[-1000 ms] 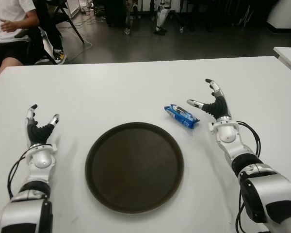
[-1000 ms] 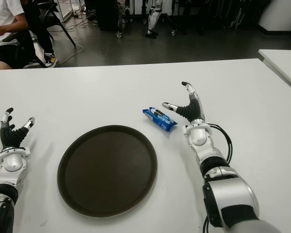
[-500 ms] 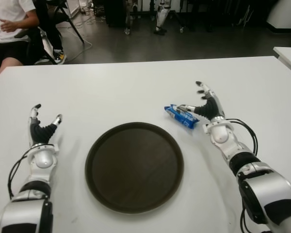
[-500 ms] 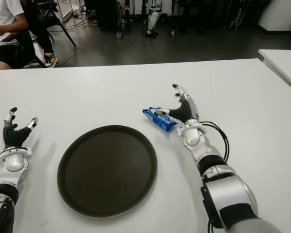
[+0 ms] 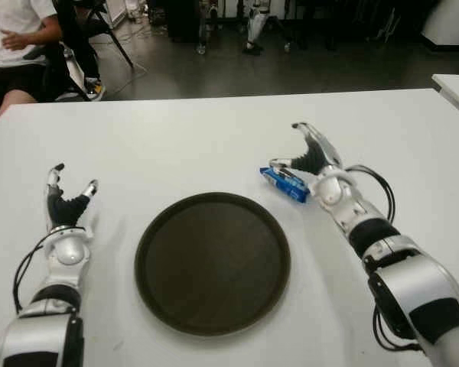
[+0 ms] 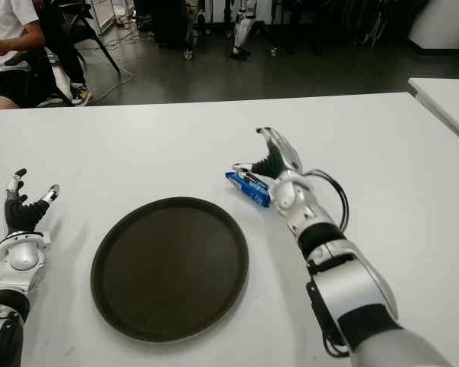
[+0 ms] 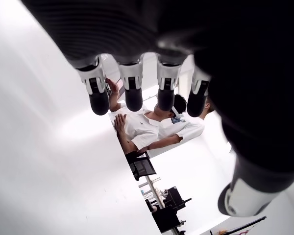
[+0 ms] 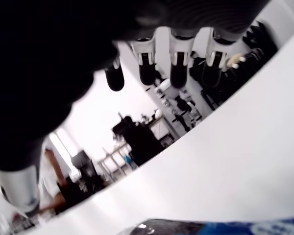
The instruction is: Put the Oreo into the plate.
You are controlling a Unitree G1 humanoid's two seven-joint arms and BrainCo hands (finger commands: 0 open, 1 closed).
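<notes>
A blue Oreo packet (image 5: pixel 284 183) lies flat on the white table (image 5: pixel 176 138), just beyond the right rim of a round dark brown plate (image 5: pixel 213 262), which holds nothing. My right hand (image 5: pixel 297 149) is at the packet's right end, open, with its thumb stretched over the packet's far end and its fingers (image 8: pixel 176 63) spread above. I cannot tell whether the thumb touches the packet. In the right wrist view the packet (image 8: pixel 245 229) shows below the spread fingers. My left hand (image 5: pixel 70 191) is open, to the left of the plate.
A person in a white shirt (image 5: pixel 15 30) sits beyond the table's far left corner, beside a chair (image 5: pixel 99 30). The corner of a second white table (image 5: pixel 455 88) shows at the far right. Bare table surface surrounds the plate.
My right hand has moved left and away from me, from beside the packet to over its right end. The packet, the plate and the left hand have stayed put.
</notes>
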